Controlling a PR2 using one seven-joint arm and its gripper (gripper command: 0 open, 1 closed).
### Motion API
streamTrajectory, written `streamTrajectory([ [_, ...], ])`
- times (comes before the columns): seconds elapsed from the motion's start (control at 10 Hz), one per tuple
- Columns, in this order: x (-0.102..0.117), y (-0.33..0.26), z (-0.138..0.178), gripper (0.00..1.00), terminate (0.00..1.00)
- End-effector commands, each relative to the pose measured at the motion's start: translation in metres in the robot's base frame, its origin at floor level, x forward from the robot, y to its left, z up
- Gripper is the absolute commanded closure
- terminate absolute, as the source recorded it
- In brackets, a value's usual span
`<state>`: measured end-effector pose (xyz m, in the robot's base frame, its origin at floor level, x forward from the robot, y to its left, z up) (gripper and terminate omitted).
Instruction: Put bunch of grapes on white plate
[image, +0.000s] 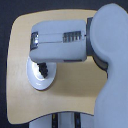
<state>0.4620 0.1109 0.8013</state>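
The arm (62, 42) covers part of the plate (36, 81). The gripper (42, 66) hangs over the plate with dark grapes (44, 69) at its tip. I cannot tell how far its fingers are parted.

White plate (39, 79) on table (75, 80), toward exterior view's left; arm (60, 42) above.

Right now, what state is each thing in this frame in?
Plate: flat on the table, partly hidden under the arm.
Grapes: dark cluster over the plate, at the jaws; cannot tell whether resting or held.
Gripper: above the plate; jaws too blurred to judge.
Table: bare wood where visible.
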Motion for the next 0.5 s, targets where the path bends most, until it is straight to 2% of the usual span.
streamTrajectory([
  [0.0, 0.004, 0.010, -0.048, 1.00, 0.00],
  [0.4, -0.004, 0.011, -0.064, 1.00, 0.00],
])
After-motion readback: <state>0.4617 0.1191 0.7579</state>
